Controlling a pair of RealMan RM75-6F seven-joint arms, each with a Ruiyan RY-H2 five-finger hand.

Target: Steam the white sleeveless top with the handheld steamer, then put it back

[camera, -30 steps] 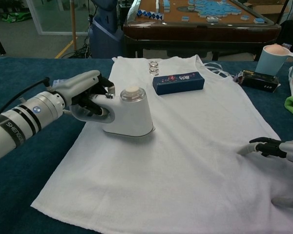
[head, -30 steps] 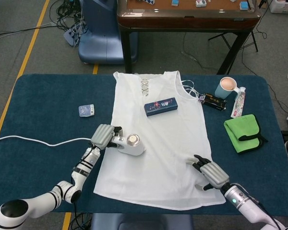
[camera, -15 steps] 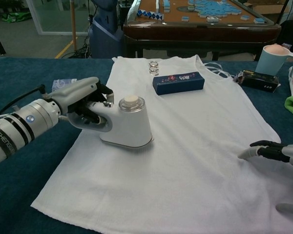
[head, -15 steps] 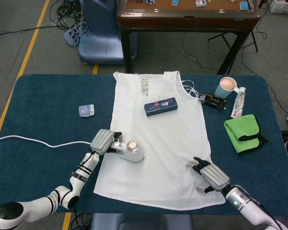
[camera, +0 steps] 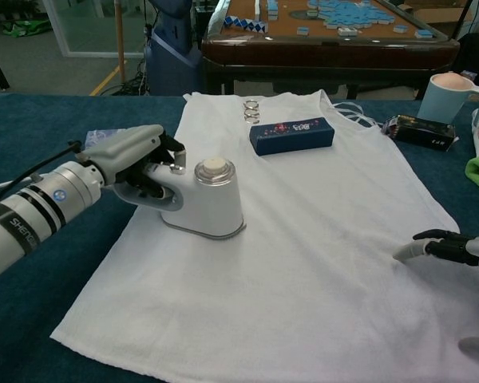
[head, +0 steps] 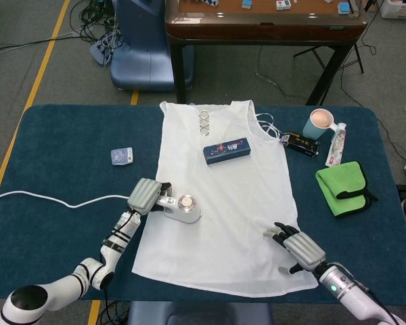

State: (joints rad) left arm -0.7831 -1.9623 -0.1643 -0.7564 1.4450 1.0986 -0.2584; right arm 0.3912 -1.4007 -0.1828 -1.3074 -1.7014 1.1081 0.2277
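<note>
Two hands are in view. The left hand grips the handle of the handheld steamer, whose soleplate sits flat on the white sleeveless top. The right hand holds nothing; its fingers are apart and rest on the top's lower right area, apparently pinning the fabric.

Change over the last second: the steamer has shifted only very slightly; the left hand moved with it. The right hand has drawn back a little toward the hem. Judgement: a steaming pass along the left side is under way; most of the garment is still to be covered, and the return of the steamer is not yet due.

Position: the top lies spread flat on the blue surface, between the two hands and extending away from them. The white power cord trails out to the left of the left hand.

Count:
- 1 steamer, 1 top
- 1 dark blue box lying on the top, beyond the left hand
- 1 mug, 1 green cloth, both beyond the right hand
- 1 small packet, beyond the left hand
</note>
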